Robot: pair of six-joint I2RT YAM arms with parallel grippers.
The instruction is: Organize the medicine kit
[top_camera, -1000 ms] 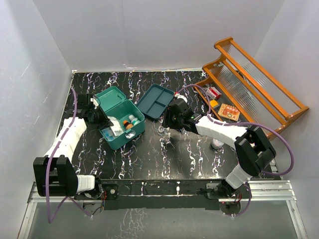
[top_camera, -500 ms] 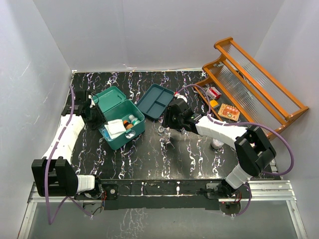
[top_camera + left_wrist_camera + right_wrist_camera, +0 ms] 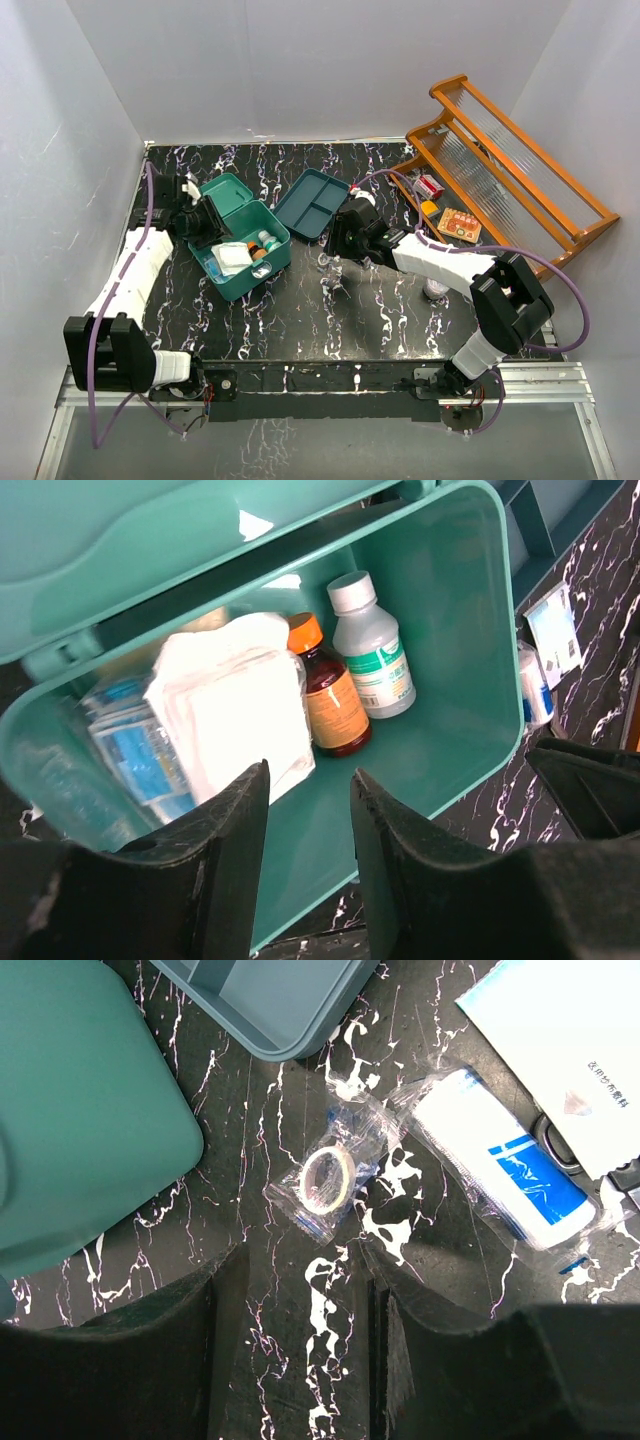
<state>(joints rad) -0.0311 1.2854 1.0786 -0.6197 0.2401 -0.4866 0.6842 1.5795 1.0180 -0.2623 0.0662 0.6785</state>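
Kit (image 3: 224,195) is seen open at nine o'clock on the table (image 3: 300,320), with the left gripper (image 3: 308,775) spread empty above it. Packing is judged under way: the bagged ring (image 3: 325,1178) below the spread right gripper (image 3: 300,1270) must be pinched and carried to nine o'clock.

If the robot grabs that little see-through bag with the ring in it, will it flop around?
Probably yes. The bag is thin, crinkled clear plastic, so its edges would likely droop and feel slippery. The ring inside looks small, so it is probably light. Lying flat on the table, it should slide rather than roll when pushed.
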